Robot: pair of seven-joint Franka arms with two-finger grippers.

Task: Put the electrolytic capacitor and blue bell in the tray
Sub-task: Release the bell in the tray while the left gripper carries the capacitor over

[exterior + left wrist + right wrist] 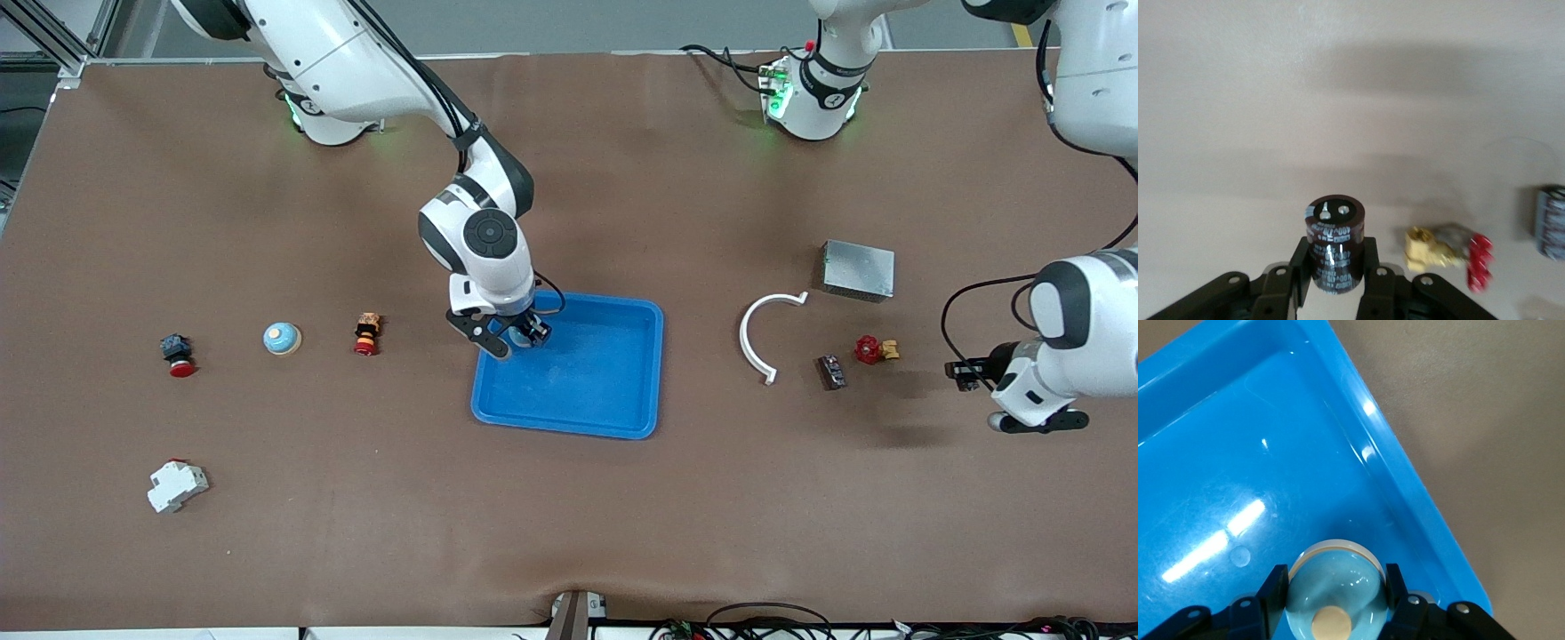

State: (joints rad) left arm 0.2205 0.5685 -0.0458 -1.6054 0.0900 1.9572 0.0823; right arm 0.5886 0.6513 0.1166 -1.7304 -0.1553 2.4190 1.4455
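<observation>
While our right gripper clamps the blue bell over the tray, nothing lies inside yet. Our left gripper grips the electrolytic capacitor, well apart from the tray, so both placements remain.

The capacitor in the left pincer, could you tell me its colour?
Dark brown capacitor with pale lettering, clearest in the left wrist view.

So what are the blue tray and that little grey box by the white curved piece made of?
The tray looks like glossy moulded plastic: bright, even blue, rounded corners, and sharp light streaks on its floor in the right wrist view. The grey box looks like dull bare metal, silvery with flat faces and crisp edges, though painted plastic can't be ruled out.
</observation>
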